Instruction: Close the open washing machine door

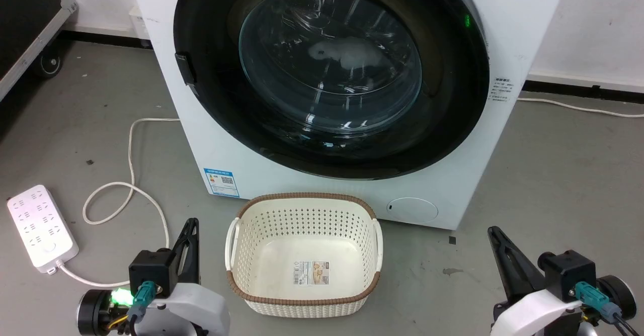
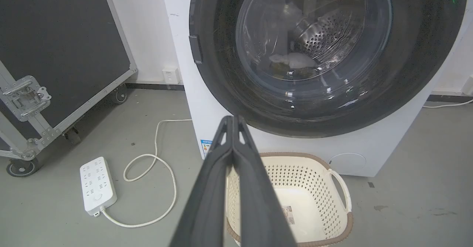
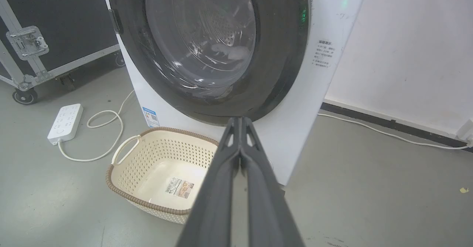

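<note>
The door [image 1: 329, 69], above both closed, empty jaws, looks flush with the washer [image 1: 241, 165]; if unlatched, it may swing open. You could knock the basket [image 1: 307, 195] between your jaws.

Your head camera looks down at the washer [image 1: 221, 145] front and the basket [image 1: 307, 195]. Both wrist cameras face them from lower down, one on either side.
</note>
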Robot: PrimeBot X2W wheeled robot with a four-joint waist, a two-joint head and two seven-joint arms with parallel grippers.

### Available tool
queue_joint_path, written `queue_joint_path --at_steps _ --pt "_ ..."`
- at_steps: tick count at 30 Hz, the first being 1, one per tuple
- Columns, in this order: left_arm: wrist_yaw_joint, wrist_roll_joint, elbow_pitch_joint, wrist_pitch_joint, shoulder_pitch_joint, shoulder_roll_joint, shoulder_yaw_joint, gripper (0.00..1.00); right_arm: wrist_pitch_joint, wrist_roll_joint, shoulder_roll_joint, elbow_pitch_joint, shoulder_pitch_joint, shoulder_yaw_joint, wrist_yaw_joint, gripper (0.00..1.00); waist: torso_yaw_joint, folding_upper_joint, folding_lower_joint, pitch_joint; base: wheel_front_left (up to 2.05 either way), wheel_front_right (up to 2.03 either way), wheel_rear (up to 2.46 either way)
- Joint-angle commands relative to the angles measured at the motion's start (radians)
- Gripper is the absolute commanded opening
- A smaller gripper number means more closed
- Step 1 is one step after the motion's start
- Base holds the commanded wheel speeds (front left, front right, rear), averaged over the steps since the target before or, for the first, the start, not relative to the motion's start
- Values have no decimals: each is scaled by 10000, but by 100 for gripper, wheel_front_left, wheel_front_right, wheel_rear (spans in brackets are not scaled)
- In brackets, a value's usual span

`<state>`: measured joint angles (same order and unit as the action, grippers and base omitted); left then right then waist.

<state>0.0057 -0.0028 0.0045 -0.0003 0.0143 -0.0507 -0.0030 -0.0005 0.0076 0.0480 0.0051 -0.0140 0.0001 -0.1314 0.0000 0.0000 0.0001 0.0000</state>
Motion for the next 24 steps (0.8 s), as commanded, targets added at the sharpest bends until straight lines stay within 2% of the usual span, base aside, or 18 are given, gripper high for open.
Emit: queue_joint_path --at_steps 1,24 --pt "-57 28 -45 3 -143 5 30 0 5 -76 22 -51 140 -1 7 0 0 0 -1 0 0 0 0" --pt "-57 28 -45 3 -143 5 30 0 5 -76 22 -51 140 -1 7 0 0 0 -1 0 0 0 0"
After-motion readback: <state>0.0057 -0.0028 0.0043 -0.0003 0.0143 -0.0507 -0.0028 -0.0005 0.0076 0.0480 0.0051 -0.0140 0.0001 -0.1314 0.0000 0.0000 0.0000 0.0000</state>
